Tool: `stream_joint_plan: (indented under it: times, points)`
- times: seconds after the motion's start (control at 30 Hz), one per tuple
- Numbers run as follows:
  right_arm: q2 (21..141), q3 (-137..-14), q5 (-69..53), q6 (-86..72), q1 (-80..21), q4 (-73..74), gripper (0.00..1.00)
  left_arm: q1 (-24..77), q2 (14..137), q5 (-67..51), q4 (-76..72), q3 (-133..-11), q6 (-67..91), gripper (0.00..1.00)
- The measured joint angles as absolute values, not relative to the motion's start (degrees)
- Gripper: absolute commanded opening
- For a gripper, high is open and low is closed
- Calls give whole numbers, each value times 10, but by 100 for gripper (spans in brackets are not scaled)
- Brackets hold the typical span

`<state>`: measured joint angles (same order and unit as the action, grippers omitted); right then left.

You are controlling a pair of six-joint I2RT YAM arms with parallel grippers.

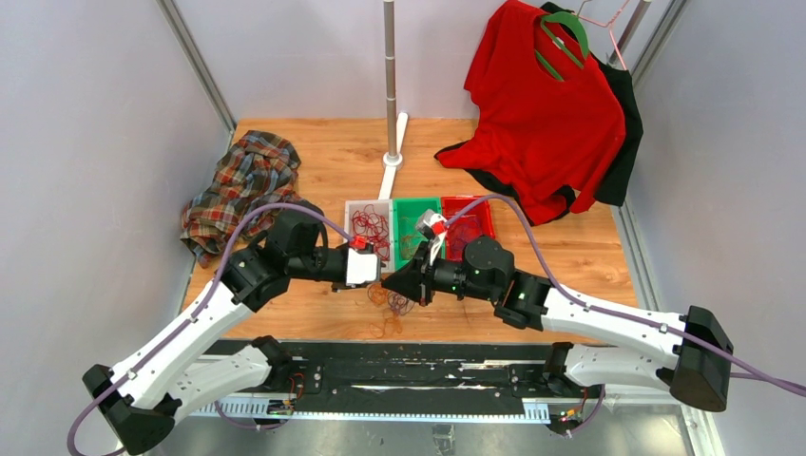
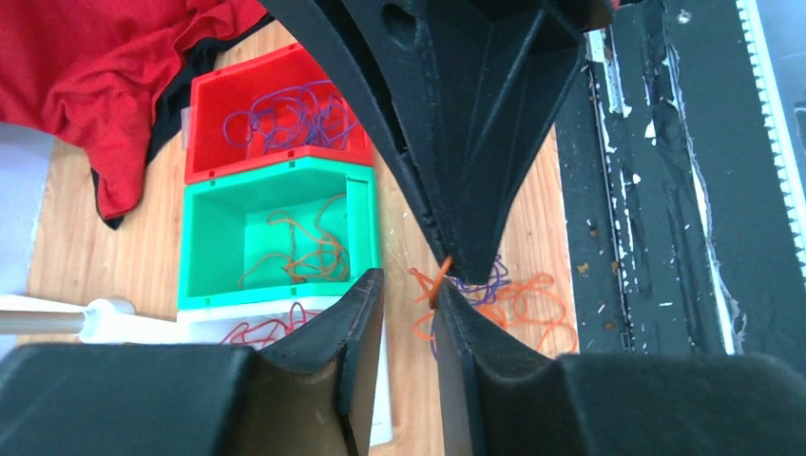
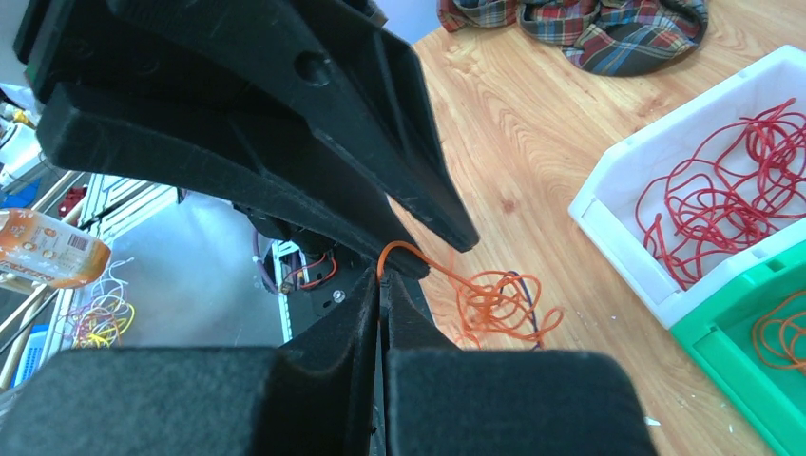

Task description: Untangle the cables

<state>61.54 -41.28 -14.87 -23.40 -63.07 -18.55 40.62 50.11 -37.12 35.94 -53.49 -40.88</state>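
Observation:
A small tangle of orange and purple cables [image 1: 394,304] lies on the wooden table in front of the bins. My right gripper [image 3: 381,280] is shut on one orange cable [image 3: 411,253], which runs from its tips down to the tangle [image 3: 494,304]. My left gripper [image 2: 409,285] is open, with table and part of the tangle showing in the gap between its fingers. Its right finger tip touches the same orange strand [image 2: 435,285], just under the right gripper's tip [image 2: 466,264]. The two grippers meet tip to tip above the tangle [image 2: 527,309].
Three bins stand side by side behind the grippers: white [image 1: 354,211] with red cables, green [image 1: 415,204] with orange-brown ones, red [image 1: 466,201] with purple ones. A plaid shirt [image 1: 242,185] lies at the back left, a red shirt [image 1: 542,123] hangs at the back right, and a pole stand [image 1: 391,85] rises between them.

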Motion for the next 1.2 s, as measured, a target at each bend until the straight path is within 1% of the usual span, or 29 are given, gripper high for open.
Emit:
stream_joint_plan:
  times: [0.17,0.27,0.3,0.33,0.43,0.5,0.6,0.63,0.87,1.03,1.2]
  points:
    - [615,-413,-152,-242,-619,-194,1,406,499,-373,356,-535,-400,6]
    - [615,-413,-152,-245,-615,-195,1,406,498,-371,356,-533,-396,2]
    - [614,-412,-151,-245,-613,-194,3,406,498,-370,356,-532,-392,1]
    - [612,-411,-149,-245,-612,-194,8,406,497,-369,356,-532,-389,0]
    - [600,-402,-133,-242,-610,-190,34,406,496,-361,356,-532,-379,0]
    - [585,-390,-113,-235,-610,-187,41,406,495,-352,356,-532,-367,0]
    - [559,-367,-86,-225,-609,-189,63,406,500,-342,360,-538,-338,0]
    - [552,-359,-75,-221,-609,-191,68,406,505,-342,361,-544,-325,0]
    - [495,-296,6,-206,-608,-194,76,406,538,-337,350,-613,-246,0]
    - [457,-259,45,-219,-581,-199,76,406,538,-347,344,-640,-231,0]
    - [485,-247,6,-230,-574,-276,74,406,540,-369,344,-649,-229,0]
